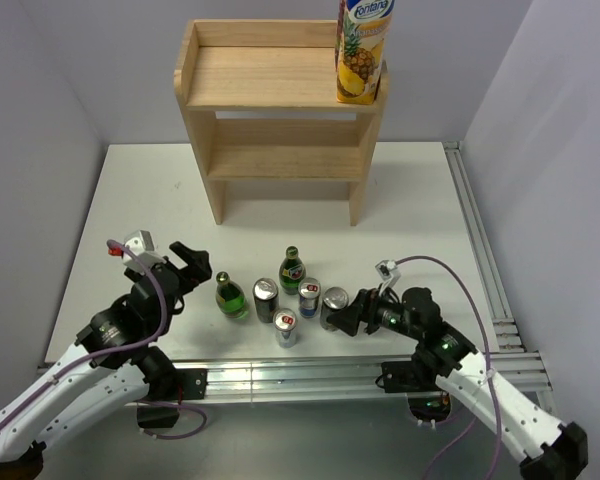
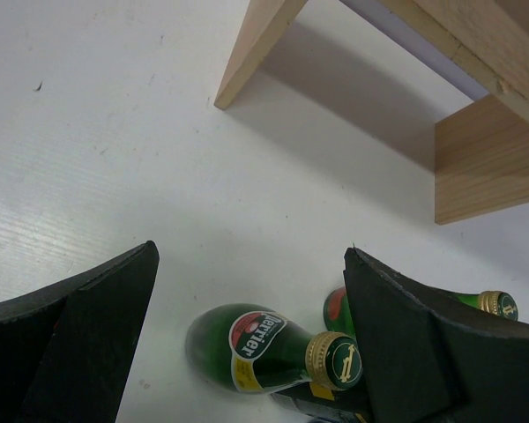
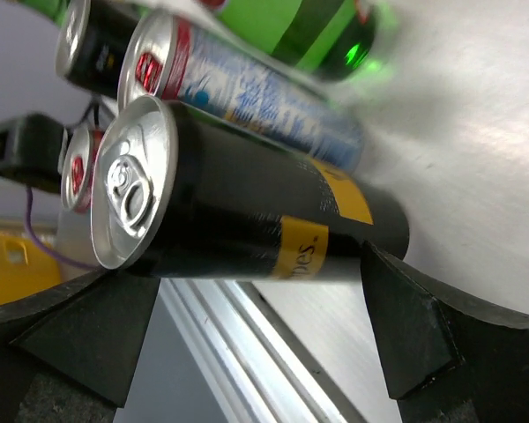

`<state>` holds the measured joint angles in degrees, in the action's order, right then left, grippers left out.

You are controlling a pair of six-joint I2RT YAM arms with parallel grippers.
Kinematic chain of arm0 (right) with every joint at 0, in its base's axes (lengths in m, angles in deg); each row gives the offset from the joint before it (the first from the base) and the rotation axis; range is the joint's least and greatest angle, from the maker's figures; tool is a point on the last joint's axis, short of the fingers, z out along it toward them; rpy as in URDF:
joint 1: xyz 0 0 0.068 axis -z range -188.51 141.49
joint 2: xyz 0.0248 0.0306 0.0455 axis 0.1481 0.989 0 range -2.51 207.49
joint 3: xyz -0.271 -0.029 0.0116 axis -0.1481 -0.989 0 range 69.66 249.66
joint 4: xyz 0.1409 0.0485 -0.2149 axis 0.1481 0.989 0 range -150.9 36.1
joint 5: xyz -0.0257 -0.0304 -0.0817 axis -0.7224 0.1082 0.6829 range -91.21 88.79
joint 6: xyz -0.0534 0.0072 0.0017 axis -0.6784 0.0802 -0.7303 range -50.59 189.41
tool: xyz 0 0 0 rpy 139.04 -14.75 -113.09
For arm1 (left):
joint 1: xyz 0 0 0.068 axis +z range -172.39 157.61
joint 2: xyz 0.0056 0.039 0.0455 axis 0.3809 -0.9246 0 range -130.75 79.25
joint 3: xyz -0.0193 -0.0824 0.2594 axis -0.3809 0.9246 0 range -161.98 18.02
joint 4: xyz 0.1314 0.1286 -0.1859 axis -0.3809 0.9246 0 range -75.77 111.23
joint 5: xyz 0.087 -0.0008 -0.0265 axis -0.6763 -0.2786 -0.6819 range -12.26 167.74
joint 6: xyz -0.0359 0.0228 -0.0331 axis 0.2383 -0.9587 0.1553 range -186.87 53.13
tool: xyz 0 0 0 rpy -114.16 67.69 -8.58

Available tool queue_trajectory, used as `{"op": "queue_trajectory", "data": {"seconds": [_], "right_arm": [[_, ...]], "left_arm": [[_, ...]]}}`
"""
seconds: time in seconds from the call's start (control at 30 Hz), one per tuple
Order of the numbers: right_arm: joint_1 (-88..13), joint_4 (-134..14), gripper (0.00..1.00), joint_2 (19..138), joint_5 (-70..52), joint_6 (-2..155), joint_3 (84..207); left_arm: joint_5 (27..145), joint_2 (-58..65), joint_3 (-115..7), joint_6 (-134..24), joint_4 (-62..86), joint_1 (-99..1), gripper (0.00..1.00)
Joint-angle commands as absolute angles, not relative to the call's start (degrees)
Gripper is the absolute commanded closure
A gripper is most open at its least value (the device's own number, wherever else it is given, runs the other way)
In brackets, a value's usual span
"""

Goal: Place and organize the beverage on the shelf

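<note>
Beverages cluster near the middle of the counter's (image 1: pixel 150 200) near edge: a Perrier bottle (image 1: pixel 230 296), a second green bottle (image 1: pixel 292 270) and several cans (image 1: pixel 266 299); the shelf (image 1: pixel 280 80) stands at the far edge, a pineapple juice carton (image 1: pixel 363 55) upright on its top board's right end; the left hand (image 1: pixel 192 272) gapes beside the Perrier bottle; the right hand (image 1: pixel 348 315) is spread wide, either side of a black can (image 3: pixel 247 203).

Top camera: I look down from high up at the near side onto the whole table (image 1: pixel 130 200), with the shelf (image 1: pixel 280 80) at the far end.
Left wrist camera: low and near, looking past a green bottle (image 2: pixel 256 348) to the shelf legs.
Right wrist camera: very close, tipped sideways; a black can (image 3: pixel 247 211) fills it.
Shared: the drinks (image 1: pixel 266 298); the blurry bottle (image 3: pixel 335 35) may match.
</note>
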<state>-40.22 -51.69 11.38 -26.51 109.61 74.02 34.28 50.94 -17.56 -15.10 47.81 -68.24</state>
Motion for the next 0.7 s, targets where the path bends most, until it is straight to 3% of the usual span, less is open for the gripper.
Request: {"op": "queue_trajectory", "data": {"seconds": [0.0, 0.43, 0.67], "right_arm": [[-48.1, -58.5, 0.0, 15.2, -16.2, 110.7, 75.1], [-56.1, -60.2, 0.0, 18.8, -1.4, 113.4, 74.8], [-64.2, -64.7, 0.0, 32.8, 10.4, 114.6, 77.3]], "left_arm": [[33.1, 52.0, -17.0, -15.6, 45.7, -68.4, 0.06], [32.6, 54.0, -16.0, -15.5, 45.4, -68.9, 0.06], [32.3, 53.8, -16.0, -15.5, 45.4, -69.0, 0.06]]}}
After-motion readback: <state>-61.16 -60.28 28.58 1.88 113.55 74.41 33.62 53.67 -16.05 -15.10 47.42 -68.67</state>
